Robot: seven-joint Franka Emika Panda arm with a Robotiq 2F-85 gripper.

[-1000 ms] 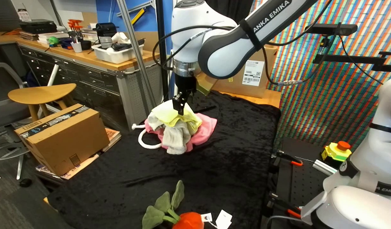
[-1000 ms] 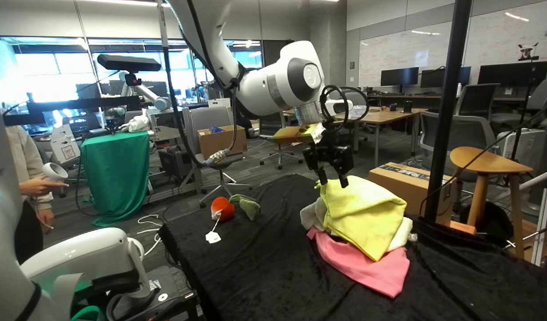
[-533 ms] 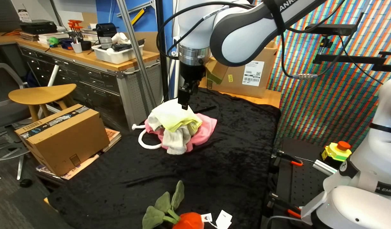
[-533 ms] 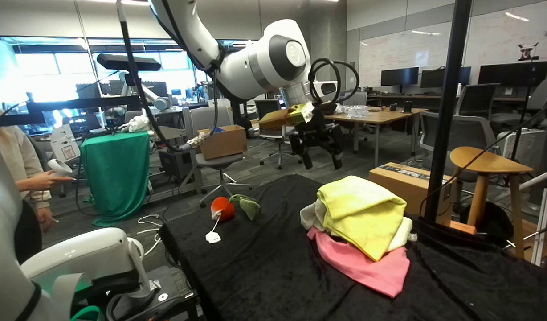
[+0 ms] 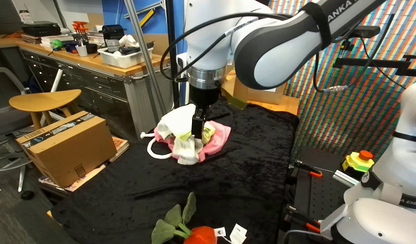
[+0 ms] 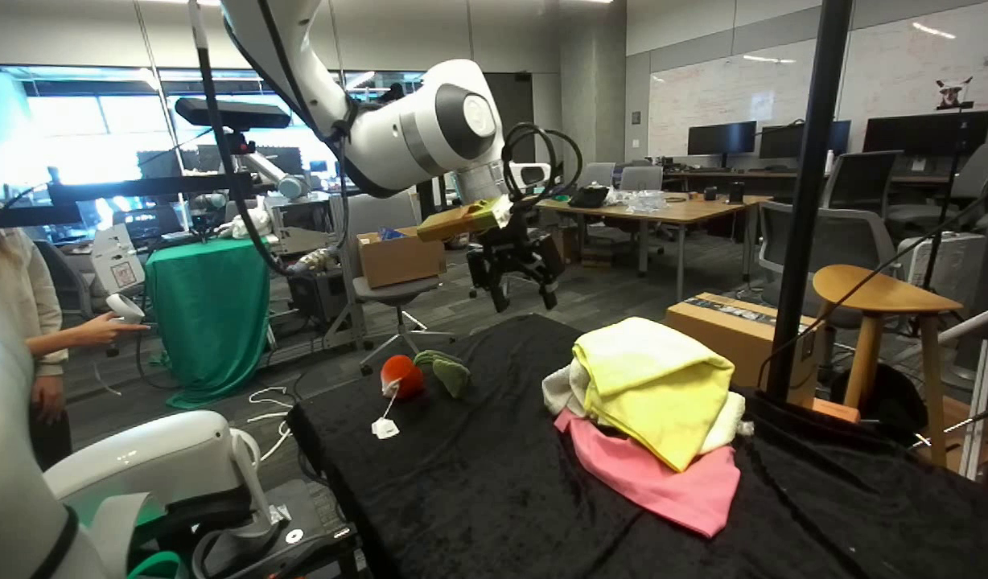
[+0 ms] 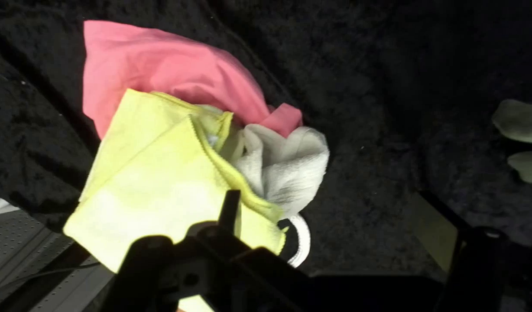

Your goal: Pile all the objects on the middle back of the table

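A pile of cloths lies on the black-covered table point(image 5: 228, 183). A folded yellow cloth point(image 6: 655, 386) is on top, a whitish cloth point(image 5: 187, 149) under it, and a pink cloth point(image 6: 663, 490) at the bottom. A white rope loop point(image 5: 157, 156) sticks out of the pile. A red-orange plush vegetable point(image 6: 401, 376) with green leaves point(image 6: 446, 374) lies apart from the pile; its leaf tips show in the wrist view point(image 7: 519, 121). My gripper point(image 6: 525, 301) is open and empty, raised above the table between pile and plush. The wrist view shows its fingers wide apart point(image 7: 326, 195).
A black pole point(image 6: 808, 185) stands just beyond the pile. A cardboard box point(image 5: 65, 145) is beside the table, and a larger carton point(image 5: 275, 96) stands behind it. A second white arm's base point(image 5: 380, 217) and an emergency stop point(image 5: 358, 161) are along another side.
My gripper has lifted off the top edge of the yellow cloth and moved away from the pile toward the plush, fingers spread. The pile and plush have stayed in place.
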